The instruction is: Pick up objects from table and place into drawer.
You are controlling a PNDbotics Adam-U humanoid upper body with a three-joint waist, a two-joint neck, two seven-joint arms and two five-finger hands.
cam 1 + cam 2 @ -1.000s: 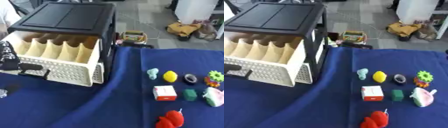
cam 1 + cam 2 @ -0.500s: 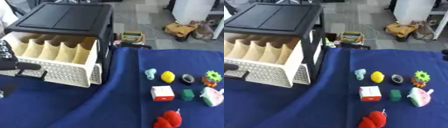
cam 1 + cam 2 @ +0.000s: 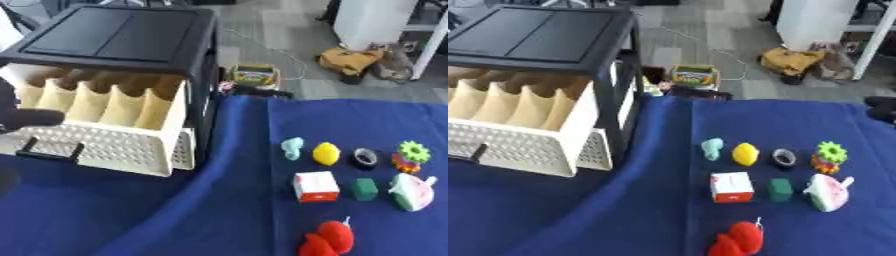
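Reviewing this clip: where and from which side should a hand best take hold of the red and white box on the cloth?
Probably the box across its two side faces, coming from above. It lies flat with its broad face up, and there is bare cloth to its left, though the green block sits close on its right. That leaves little room for fingers there.

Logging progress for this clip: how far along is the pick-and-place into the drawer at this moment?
Done: the white drawer is pulled open; its tan dividers show nothing placed inside. In hand: nothing visibly held; the left hand is a dark blur at the drawer's left edge. Left: everything. The yellow lemon, red-and-white box, green block, black ring, green gear and red item lie on the blue cloth.
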